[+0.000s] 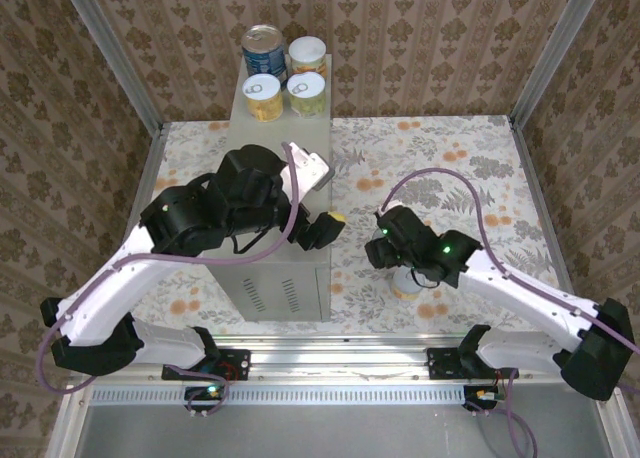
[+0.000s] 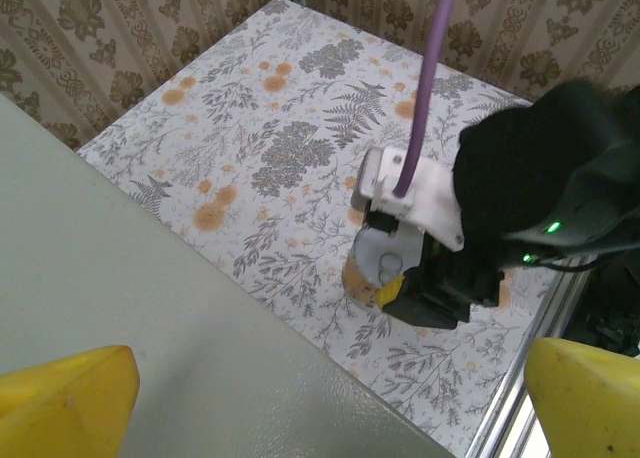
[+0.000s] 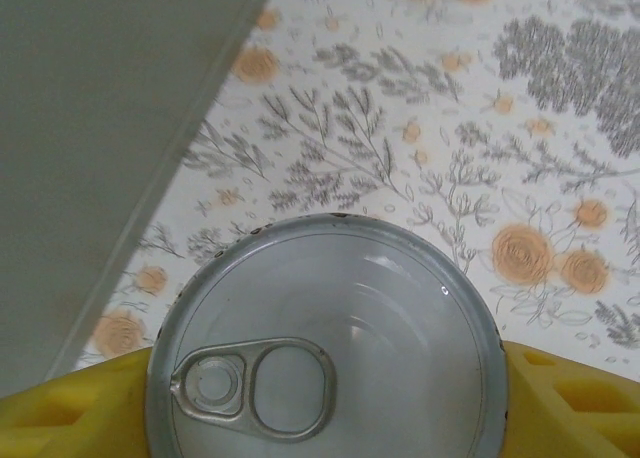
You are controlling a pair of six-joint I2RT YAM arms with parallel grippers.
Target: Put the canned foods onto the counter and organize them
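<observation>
A short round tin can with a pale silver lid and a ring pull (image 3: pixel 325 338) is held in the air above the flowery floor (image 3: pixel 420 128). It is near the right side of the tall grey metal box, the counter (image 1: pixel 283 288), toward the counter's near end. The right gripper (image 3: pixel 320 408) is around this can. Its yellow pads (image 3: pixel 60 418) sit against the can's round sides, one on each side, so it looks clamped on the can.

The left gripper (image 1: pixel 322 228) hangs over the right edge of the counter, about halfway along it. Its yellow fingertips (image 2: pixel 70 398) are far apart and hold nothing.

At the far end of the counter four cans stand in a tidy square: a taller can with a blue label (image 1: pixel 263 46) and three short cans with orange-yellow labels (image 1: pixel 308 53).

The can is hard metal, so I think it will not squash or break. It is likely full, so a bit heavy for its size. Its side is smooth and round, so it could slip or spin. The best place to hold it is on the two sides, around the middle, with the can kept upright. The ring pull is too thin to grab.
</observation>
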